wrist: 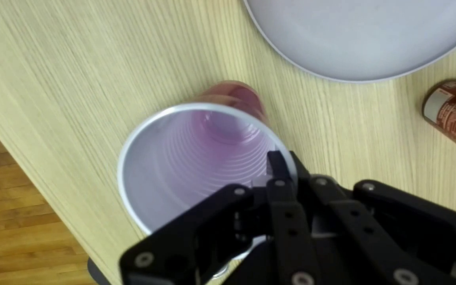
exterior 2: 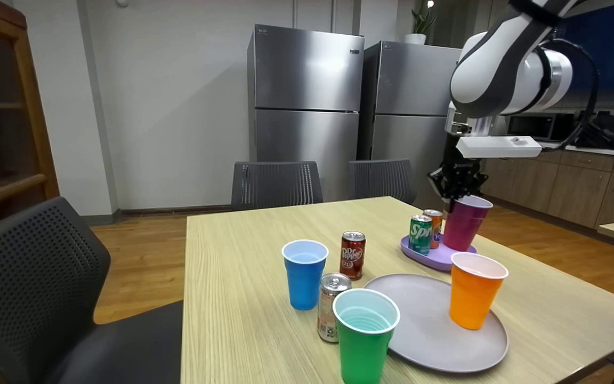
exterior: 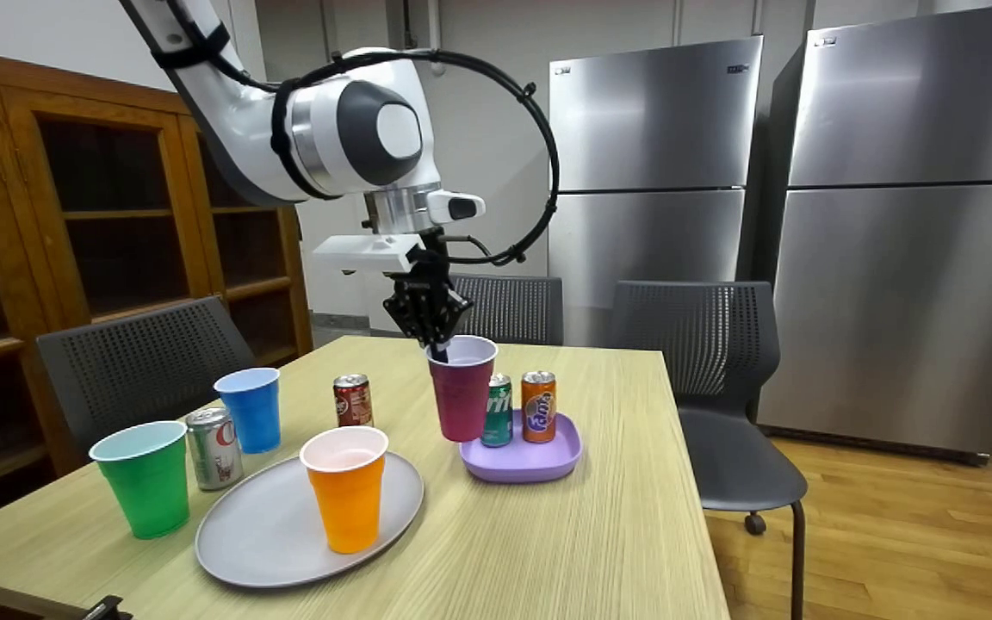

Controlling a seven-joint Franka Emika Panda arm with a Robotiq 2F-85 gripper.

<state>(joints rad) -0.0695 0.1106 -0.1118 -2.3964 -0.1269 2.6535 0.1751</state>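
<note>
Includes two steel refrigerators (exterior: 651,129), a wooden cabinet (exterior: 188,207) and grey chairs (exterior: 696,336). Has pale walls (exterior 2: 174,106) and plank flooring (exterior: 918,517).

Magenta cup (exterior: 461,400), pale lilac inside, white rim.
Gripper (wrist: 288,161), black.
Green cup (exterior: 147,492), pale mint inside.
Blue cup (exterior: 255,419), lighter blue inside.
Orange cup (exterior: 353,510), pinkish white inside.
Dr Pepper can (exterior 2: 352,256), dark red, white lettering.
Sprite can (exterior 2: 420,234), green, white lettering.
Fanta can (exterior: 539,409), orange, blue-and-white logo.
Soda can (exterior: 213,452), silver, red lettering.
Tray (exterior: 520,470), lilac.
Plate (exterior: 263,538), grey.
Tabletop (exterior: 595,551), pale beige, streaked grain.
</note>
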